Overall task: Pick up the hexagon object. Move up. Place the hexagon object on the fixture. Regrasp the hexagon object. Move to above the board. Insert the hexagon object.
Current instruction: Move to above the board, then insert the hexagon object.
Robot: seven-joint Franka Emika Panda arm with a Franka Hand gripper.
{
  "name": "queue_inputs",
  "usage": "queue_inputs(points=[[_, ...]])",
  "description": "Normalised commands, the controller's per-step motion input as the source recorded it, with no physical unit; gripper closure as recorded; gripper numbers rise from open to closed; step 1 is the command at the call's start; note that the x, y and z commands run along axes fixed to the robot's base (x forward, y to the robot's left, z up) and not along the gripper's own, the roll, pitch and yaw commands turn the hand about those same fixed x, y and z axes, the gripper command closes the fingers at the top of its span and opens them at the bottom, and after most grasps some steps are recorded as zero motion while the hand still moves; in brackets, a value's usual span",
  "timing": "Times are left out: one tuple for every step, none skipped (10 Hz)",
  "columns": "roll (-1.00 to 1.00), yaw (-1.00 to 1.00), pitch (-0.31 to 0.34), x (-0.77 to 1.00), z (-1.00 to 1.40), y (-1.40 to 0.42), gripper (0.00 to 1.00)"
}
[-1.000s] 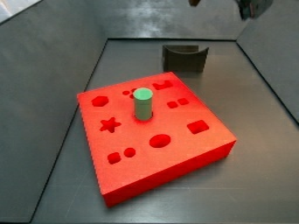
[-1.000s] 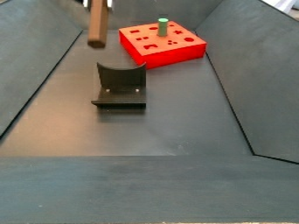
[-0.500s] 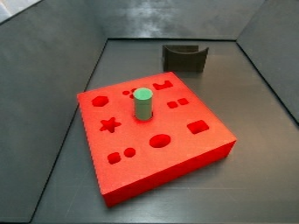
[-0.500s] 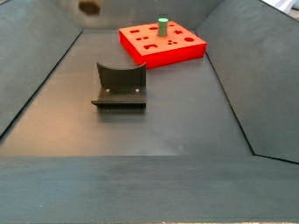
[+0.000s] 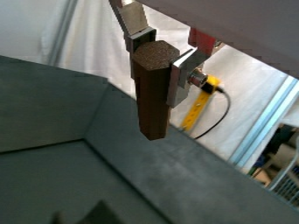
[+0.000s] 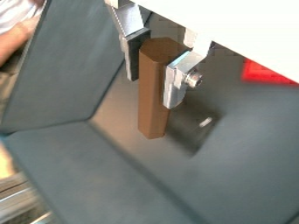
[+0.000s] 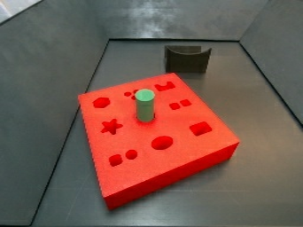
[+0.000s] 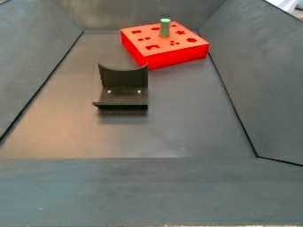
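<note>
Gripper [image 5: 155,54] out of both side views, high above fixture [image 8: 120,87]; fingers [image 6: 177,74] clenched on hexagon object [image 5: 151,92], hanging tilted. Risk: misaligned descent strikes fixture notch edge, bar slips in grip.

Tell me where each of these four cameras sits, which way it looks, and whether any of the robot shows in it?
Wrist view: rides on the arm, looks along the claw holding the hexagon object.
Wrist view: same perch, same claw and bar, a corner of the board.
Side view: sits near the board, faces the fixture; no robot.
Side view: sits opposite, fixture nearer than the board; no robot.
Both side views share the green peg.
</note>
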Motion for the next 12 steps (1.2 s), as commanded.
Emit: queue_inputs(points=[[-1.0,0.01,0.008,-0.58,0.15,-1.0,1.0],[-1.0,0.01,0.005,-0.59,0.16,-1.0,1.0],[-1.0,0.01,0.0,-0.59,0.15,-1.0,1.0],[-1.0,0.01,-0.007,-0.61,0.16,-1.0,1.0],[-1.0,0.01,-0.015,-0.63,0.15,-1.0,1.0],[-1.0,0.01,-0.025,-0.65,0.16,-1.0,1.0],[-1.0,0.0,-0.039,-0.61,0.14,-0.9,1.0],[-0.85,0.0,-0.051,-0.37,0.06,-0.46,1.0],[-0.71,0.0,-0.046,-0.26,0.04,-0.31,1.0],[-0.38,0.0,-0.02,-0.11,0.02,-0.11,1.0],[-0.28,-0.01,-0.019,-0.07,0.01,-0.06,1.0],[0.0,0.0,-0.011,-0.03,-0.04,-0.03,1.0]])
